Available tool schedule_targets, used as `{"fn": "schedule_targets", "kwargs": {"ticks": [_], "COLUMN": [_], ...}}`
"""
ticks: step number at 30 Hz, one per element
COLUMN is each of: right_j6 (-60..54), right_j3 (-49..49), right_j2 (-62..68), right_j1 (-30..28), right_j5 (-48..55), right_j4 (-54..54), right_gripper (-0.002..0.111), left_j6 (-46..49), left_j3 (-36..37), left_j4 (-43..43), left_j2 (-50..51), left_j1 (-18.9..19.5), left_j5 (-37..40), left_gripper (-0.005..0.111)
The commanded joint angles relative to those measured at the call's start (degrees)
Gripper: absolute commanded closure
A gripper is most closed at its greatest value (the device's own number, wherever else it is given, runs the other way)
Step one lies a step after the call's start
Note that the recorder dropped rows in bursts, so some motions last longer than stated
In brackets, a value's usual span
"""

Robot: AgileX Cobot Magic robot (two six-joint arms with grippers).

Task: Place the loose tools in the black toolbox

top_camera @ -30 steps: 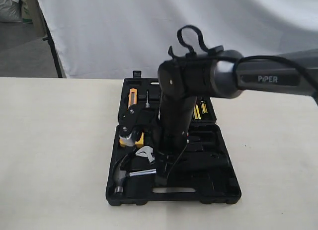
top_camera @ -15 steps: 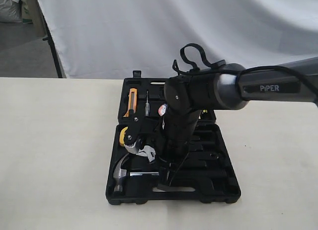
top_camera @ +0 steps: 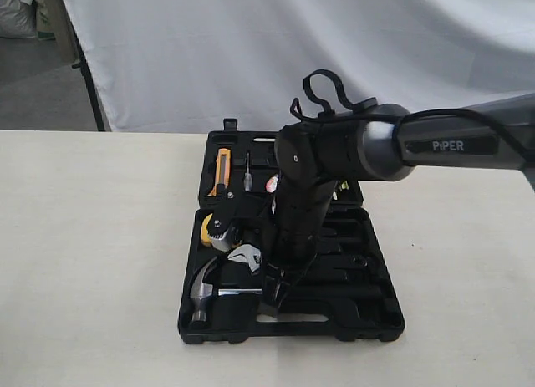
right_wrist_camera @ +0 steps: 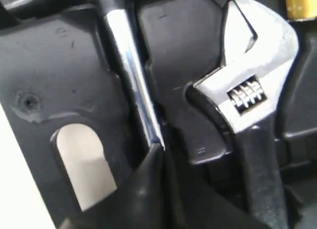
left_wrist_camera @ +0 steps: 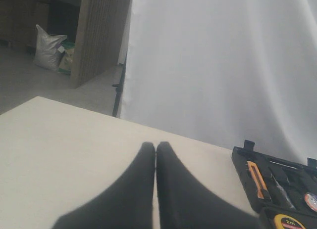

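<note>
My right tool (right_wrist_camera: 159, 154), pressed together, sits at the hammer shaft (right_wrist_camera: 131, 75); wrench (right_wrist_camera: 250, 90) just beside, roughly parallel, inside the black toolbox (top_camera: 376, 316).

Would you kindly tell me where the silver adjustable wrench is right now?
In the exterior view the silver adjustable wrench is in the near half of the black plastic toolbox, left of centre, between the chrome-shafted hammer and the yellow tape measure.
</note>
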Motion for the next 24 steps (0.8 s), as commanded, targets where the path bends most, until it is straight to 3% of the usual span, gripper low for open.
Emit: {"fn": "schedule_targets", "kwargs": {"ticks": [1, 5, 11, 18, 24], "right_j6": [5.35, 17.75, 19.17, 25.69, 26.19], "right_j3": [-0.36, 0.34, 10.17, 28.77, 44.91], "right_j2": [-3.94, -10.35, -21.87, -46.30, -66.76], "right_j1": [-0.48, -1.13, -1.13, -1.13, -1.02], "right_j5": [-0.79, -3.54, -16.61, -28.24, -30.76], "right_j4": [-1.60, -1.89, -2.09, -1.02, 5.62], "right_gripper": [0.109, 0.109, 0.109, 0.109, 0.109], "left_j6": [-0.27, -0.27, -0.27, -0.27, -0.27], "left_j3": [-0.15, -0.15, -0.15, -0.15, -0.15], "left_j4": [0.25, 0.25, 0.25, 0.25, 0.25], "left_j2": [-0.18, -0.18, -0.18, -0.18, -0.18], "left_j1": [1.45, 1.45, 1.45, 1.45, 1.45], "left_j5": [-0.41, -0.41, -0.41, -0.41, -0.41], "left_gripper": [0.106, 0.106, 0.106, 0.106, 0.106]}}
